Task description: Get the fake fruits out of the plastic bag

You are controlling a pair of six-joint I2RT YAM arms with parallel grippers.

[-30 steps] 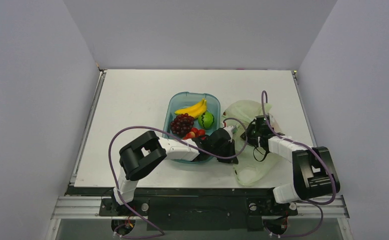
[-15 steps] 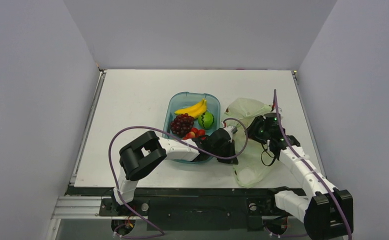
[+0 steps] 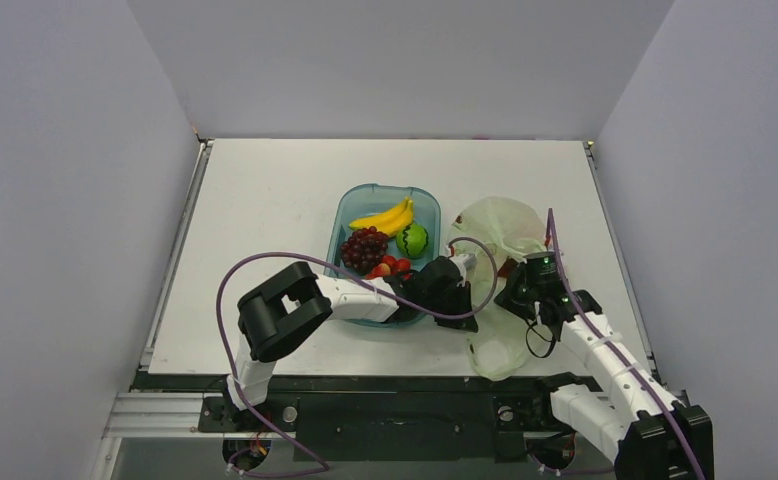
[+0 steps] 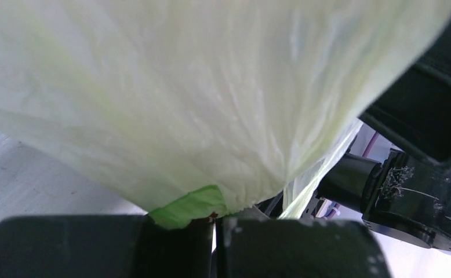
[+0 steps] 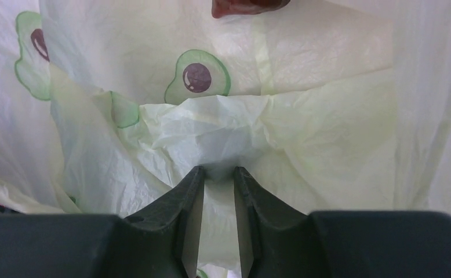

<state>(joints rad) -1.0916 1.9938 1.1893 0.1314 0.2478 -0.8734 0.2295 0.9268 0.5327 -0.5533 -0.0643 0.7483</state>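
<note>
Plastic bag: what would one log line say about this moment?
left fingers: shut on plastic bag | right fingers: slightly apart, empty | tray: holds bananas

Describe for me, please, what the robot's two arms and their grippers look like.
Both the left arm and the right arm have white tubular links joined by bulky black joint housings. A thin purple cable loops loosely along each arm. The left gripper and the right gripper are matte black with two blocky fingers; the right's taper to narrow tips. Some white markings are visible on one black housing.
</note>
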